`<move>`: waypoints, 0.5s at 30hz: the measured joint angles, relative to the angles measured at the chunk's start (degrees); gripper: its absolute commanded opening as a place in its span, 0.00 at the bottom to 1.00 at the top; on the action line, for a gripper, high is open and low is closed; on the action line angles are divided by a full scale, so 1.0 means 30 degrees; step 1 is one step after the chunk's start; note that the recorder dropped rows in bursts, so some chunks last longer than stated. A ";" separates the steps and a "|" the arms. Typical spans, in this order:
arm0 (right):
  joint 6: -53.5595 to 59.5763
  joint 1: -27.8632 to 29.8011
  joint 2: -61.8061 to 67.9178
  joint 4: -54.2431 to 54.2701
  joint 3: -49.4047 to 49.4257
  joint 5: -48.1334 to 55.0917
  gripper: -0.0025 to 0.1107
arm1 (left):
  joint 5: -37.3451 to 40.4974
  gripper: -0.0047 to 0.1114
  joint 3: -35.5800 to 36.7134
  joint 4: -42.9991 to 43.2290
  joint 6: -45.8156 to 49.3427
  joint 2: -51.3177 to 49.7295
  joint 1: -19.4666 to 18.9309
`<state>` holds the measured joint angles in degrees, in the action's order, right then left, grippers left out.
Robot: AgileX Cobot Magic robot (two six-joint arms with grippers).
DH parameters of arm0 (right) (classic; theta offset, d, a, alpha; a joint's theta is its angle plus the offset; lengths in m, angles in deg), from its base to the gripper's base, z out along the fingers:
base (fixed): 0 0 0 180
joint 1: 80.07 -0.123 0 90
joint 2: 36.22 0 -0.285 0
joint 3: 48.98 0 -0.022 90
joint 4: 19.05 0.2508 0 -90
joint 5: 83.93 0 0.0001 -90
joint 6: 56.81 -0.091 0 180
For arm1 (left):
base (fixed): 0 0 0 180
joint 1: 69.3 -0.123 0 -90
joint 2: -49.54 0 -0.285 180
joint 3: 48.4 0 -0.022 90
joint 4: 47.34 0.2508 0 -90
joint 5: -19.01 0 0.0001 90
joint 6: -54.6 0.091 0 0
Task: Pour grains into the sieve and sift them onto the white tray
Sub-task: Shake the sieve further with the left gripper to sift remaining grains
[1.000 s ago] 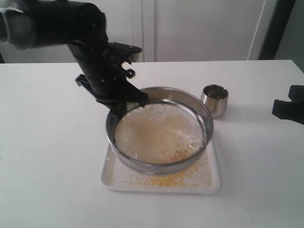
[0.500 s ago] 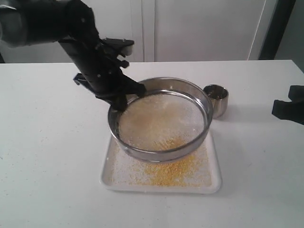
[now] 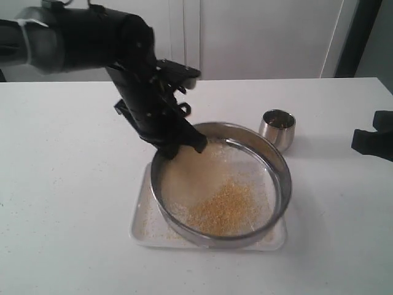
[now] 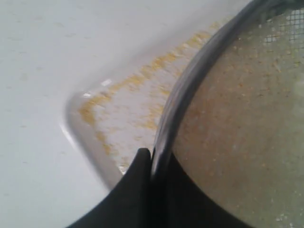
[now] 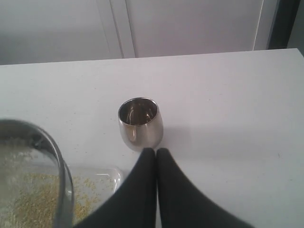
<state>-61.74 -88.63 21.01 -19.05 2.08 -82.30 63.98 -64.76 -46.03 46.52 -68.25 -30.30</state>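
Two grippers are in view: the left gripper [image 3: 184, 142] pinches the far-left rim of the sieve [image 3: 281, 184], which sits over the white tray [image 3: 138, 232] and hides most of it. Yellow grains [image 3: 227, 209] lie on the tray beneath, seen through the mesh. A small steel cup [image 3: 277, 128] stands upright on the table [image 3: 61, 196] just beyond the sieve's right side, while the right gripper [image 3: 370, 138], pressed together and empty, is well apart to the right.

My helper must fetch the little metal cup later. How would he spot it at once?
On the white table, find the wide sieve over the white tray. On its right-arm side, nearer the wall, stands a steel cup, upright and apart. It alone is small, shiny and round-bellied, with no mesh.
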 measured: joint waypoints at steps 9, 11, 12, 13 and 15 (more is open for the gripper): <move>0.0000 0.0000 0.0000 0.0000 0.0000 0.0000 0.02 | 0.0460 0.04 0.0083 -0.1116 -0.0284 -0.0094 0.0179; 0.0000 0.0000 0.0000 0.0000 0.0000 0.0000 0.02 | 0.0898 0.04 0.0111 -0.1556 -0.0603 0.0268 -0.0924; 0.0000 0.0000 0.0000 0.0000 0.0000 0.0000 0.02 | 0.0494 0.04 0.0072 -0.1414 -0.0494 0.0358 -0.1217; 0.0000 0.0000 0.0000 0.0000 0.0000 0.0000 0.02 | 0.0177 0.04 0.0029 -0.1022 -0.0348 0.0324 -0.1217; 0.0000 0.0000 0.0000 0.0000 0.0000 0.0000 0.02 | 0.0049 0.04 -0.0005 -0.0631 -0.0193 -0.0194 0.0057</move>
<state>-61.74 -88.63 21.01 -19.05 2.08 -82.30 64.13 -64.77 -47.92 45.94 -68.83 -30.13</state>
